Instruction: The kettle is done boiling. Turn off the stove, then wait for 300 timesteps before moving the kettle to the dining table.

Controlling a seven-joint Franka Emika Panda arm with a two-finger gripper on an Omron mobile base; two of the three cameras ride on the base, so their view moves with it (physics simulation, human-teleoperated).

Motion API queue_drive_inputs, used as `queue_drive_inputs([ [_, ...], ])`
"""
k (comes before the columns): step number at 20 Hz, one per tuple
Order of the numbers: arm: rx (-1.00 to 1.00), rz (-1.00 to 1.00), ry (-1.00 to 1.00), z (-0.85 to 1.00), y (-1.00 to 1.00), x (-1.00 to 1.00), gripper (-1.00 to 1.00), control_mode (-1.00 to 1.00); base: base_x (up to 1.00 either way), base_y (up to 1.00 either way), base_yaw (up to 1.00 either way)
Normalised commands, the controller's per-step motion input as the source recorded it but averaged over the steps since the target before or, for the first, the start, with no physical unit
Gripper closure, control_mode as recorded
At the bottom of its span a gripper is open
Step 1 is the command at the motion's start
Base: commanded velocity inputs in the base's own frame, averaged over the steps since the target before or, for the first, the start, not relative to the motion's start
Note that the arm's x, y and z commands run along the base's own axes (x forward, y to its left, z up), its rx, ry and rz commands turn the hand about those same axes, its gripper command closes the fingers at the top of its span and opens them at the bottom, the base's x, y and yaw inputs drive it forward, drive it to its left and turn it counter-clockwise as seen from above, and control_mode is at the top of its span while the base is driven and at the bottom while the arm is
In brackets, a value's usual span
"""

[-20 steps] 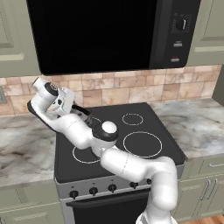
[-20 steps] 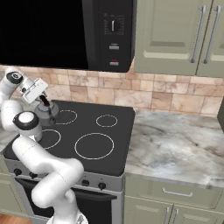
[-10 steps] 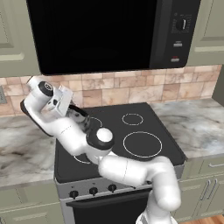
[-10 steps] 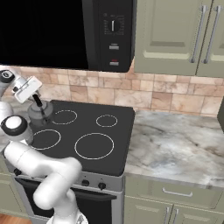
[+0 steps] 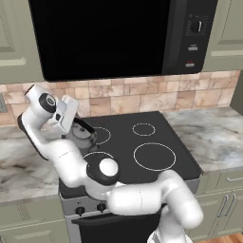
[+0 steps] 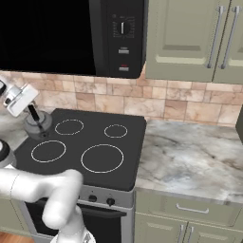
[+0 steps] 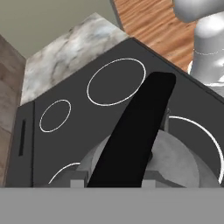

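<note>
Gripper (image 6: 32, 113) is seen at the far left of the black glass cooktop with white-ringed burners (image 6: 95, 142), tilted down over the small squat grey metal kettle (image 6: 38, 124). The kettle is just left of the far-left burner, close to the tiled backsplash (image 6: 156, 102). From the hand camera, the kettle's thin black arched handle (image 7: 135, 131) is seen running up the middle of the frame directly ahead of the hand, above the domed grey lid. How wide the fingers are set, and whether the handle is held between them, cannot be told. Grey-white marble counter (image 6: 190, 156) is found to the right of the stove, and a black microwave (image 5: 118, 38) is mounted above it.
</note>
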Motion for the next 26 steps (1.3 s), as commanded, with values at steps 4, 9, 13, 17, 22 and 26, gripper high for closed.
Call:
queue_drive_inputs([
  [4, 0.04, 0.04, -0.16, 0.00, -0.03, -0.49, 1.00, -1.00, 0.00, 0.00, 0.00],
  [9, 0.02, 0.06, -0.12, 0.00, -0.02, -0.46, 1.00, -1.00, 0.00, 0.00, 0.00],
  [13, 0.01, 0.06, -0.08, 0.09, 0.00, -0.36, 1.00, -1.00, 0.00, 0.00, 0.00],
  [17, 0.01, 0.05, -0.08, 0.24, 0.00, -0.32, 1.00, -1.00, 0.00, 0.00, 0.00],
  [22, 0.00, 0.02, -0.06, 0.33, -0.01, -0.39, 1.00, -1.00, 0.00, 0.00, 0.00],
  [26, 0.00, 0.00, -0.03, 0.33, -0.03, -0.43, 1.00, -1.00, 0.00, 0.00, 0.00],
])
